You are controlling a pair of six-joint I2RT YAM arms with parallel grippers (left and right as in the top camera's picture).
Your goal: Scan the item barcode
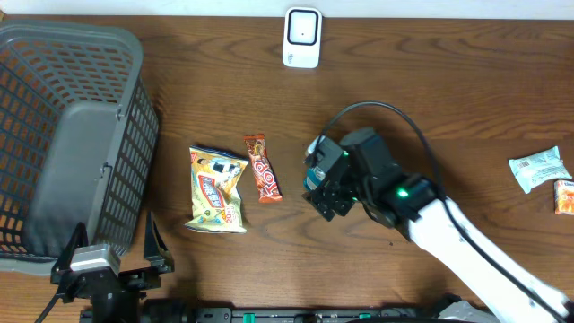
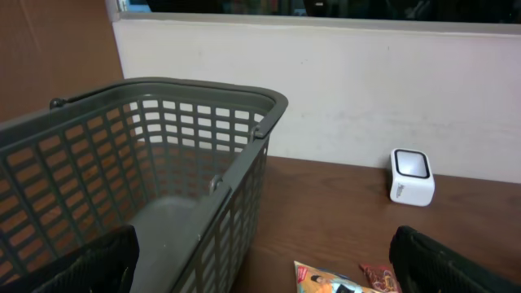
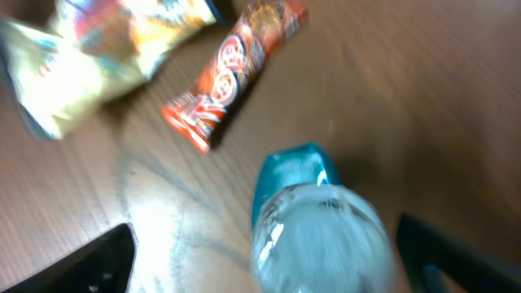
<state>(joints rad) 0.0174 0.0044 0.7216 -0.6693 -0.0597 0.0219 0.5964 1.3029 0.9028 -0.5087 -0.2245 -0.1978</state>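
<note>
Overhead view is showing a brown counter [image 1: 448,90] with a grey mesh basket [image 1: 63,63] standing at its left end. A white scanner [image 1: 302,38] is standing at the far edge, about in the middle. A yellow snack bag [image 1: 218,188] and a red-brown candy bar [image 1: 262,168] are lying side by side near the centre, the bar on the right and just beside the bag. At the far right edge a white and green packet [image 1: 541,169] is lying, with a small orange packet [image 1: 564,196] just beside it.

The right claw [image 1: 325,193] is hanging over the centre of the counter, to the right of the candy bar. Between its fingers a clear item with a teal top [image 1: 314,175] is showing. In the right wrist view this item is blurred, so I cannot tell exactly what it is. The two dark fingers [image 3: 89,264] are standing wide apart there. Open space is showing between each of them and the item, so this claw is released and is not grasping it. The item is well apart from the scanner.

The left claw [image 1: 115,240] is waiting at the near left edge, beside the basket. It is also released, with nothing between its fingers [image 2: 81,264].
</note>
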